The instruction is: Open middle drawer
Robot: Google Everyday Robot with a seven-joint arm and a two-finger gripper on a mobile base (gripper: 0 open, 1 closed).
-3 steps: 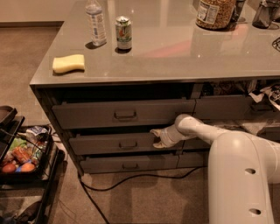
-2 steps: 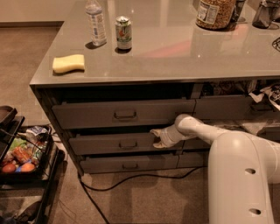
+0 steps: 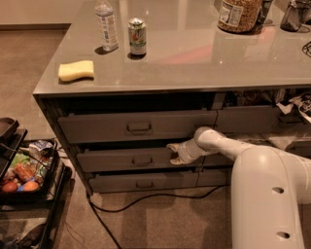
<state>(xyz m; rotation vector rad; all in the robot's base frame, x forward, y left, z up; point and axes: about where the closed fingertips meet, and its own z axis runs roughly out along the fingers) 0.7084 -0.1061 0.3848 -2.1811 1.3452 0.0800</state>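
The middle drawer (image 3: 121, 160) is a wide dark-grey front with a small loop handle (image 3: 142, 160) at its centre. It stands a little way out from the cabinet, with a dark gap above it. My gripper (image 3: 174, 153) is at the right end of this drawer front, level with its upper edge and to the right of the handle. The white arm (image 3: 228, 146) reaches in from the lower right.
A taller drawer front (image 3: 138, 126) sits above and a slim one (image 3: 141, 183) below. On the counter (image 3: 194, 63) are a yellow sponge (image 3: 76, 70), a water bottle (image 3: 107, 25), a can (image 3: 137, 36) and a jar (image 3: 238, 14). A cart with groceries (image 3: 22, 170) stands left; a black cable (image 3: 146, 198) lies on the floor.
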